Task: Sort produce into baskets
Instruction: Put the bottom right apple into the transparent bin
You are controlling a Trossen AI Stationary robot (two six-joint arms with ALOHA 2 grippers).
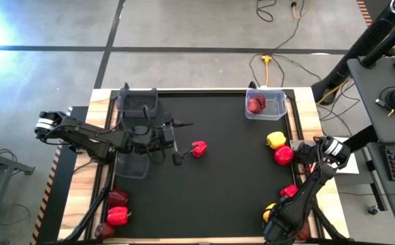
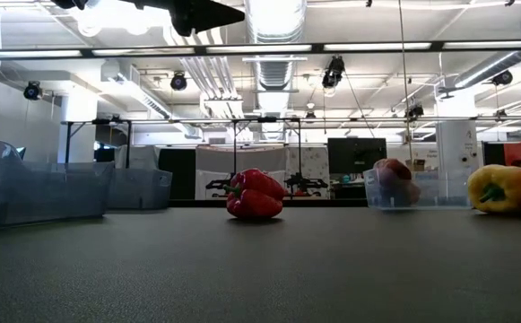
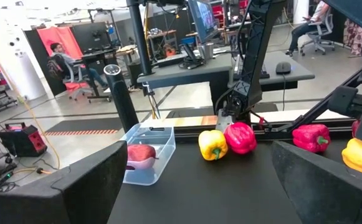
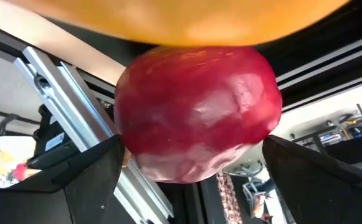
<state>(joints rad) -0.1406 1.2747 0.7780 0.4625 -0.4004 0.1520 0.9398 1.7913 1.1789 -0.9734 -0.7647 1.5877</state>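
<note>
My left gripper (image 1: 179, 141) is open and raised above the black mat, just left of a red bell pepper (image 1: 198, 148) that rests on the mat (image 2: 254, 195). My right gripper (image 1: 279, 230) is open at the near right corner. In its wrist view (image 4: 193, 158) its fingers stand on either side of a dark maroon round fruit (image 4: 196, 112), with a yellow pepper (image 4: 168, 15) just beyond. A clear bluish bin (image 1: 266, 104) at the far right holds one maroon fruit (image 1: 255, 104). Two clear bins (image 1: 137, 102) (image 1: 132, 163) stand at the left. My right gripper has one finger on each side of the maroon fruit (image 4: 131, 143); I cannot tell whether either finger touches it. My left gripper touches nothing.
A yellow pepper (image 1: 275, 140) and a red pepper (image 1: 283, 155) lie by the right edge, with another red one (image 1: 289, 191) and a yellow one (image 1: 270, 212) nearer. At the near left corner lie two maroon fruits (image 1: 117, 197) (image 1: 104, 231) and a red pepper (image 1: 117, 216).
</note>
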